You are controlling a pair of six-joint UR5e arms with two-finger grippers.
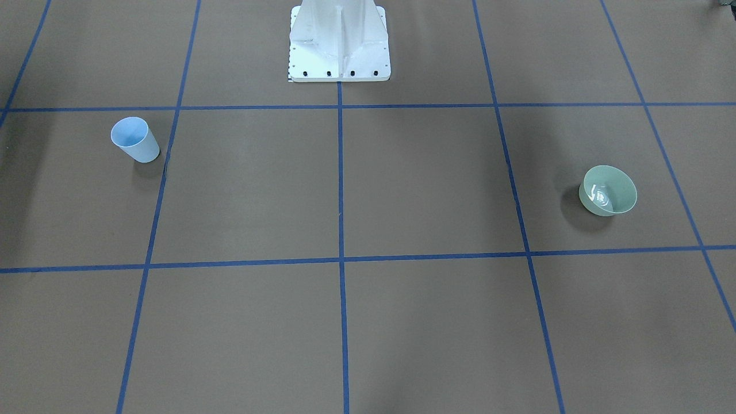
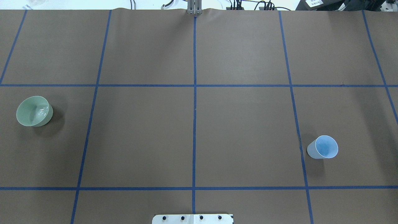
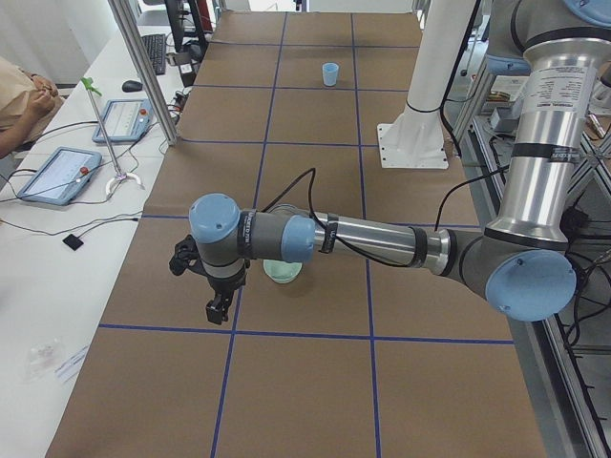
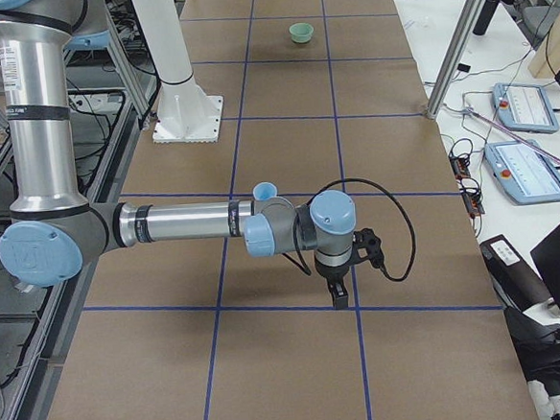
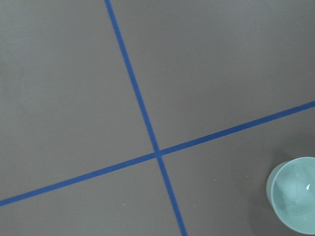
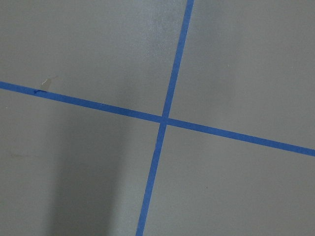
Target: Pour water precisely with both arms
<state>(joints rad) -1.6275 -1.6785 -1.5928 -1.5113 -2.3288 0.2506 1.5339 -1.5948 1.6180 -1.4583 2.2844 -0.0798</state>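
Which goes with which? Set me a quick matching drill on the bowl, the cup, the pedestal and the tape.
1. green bowl
2. light-blue cup
3. white pedestal
4. blue tape

A. upright on the robot's right side
B. grid lines across the brown table cover
C. on the robot's left side, glints of water inside
D. middle of the table's robot-side edge

Pairs: 1-C, 2-A, 3-D, 4-B.
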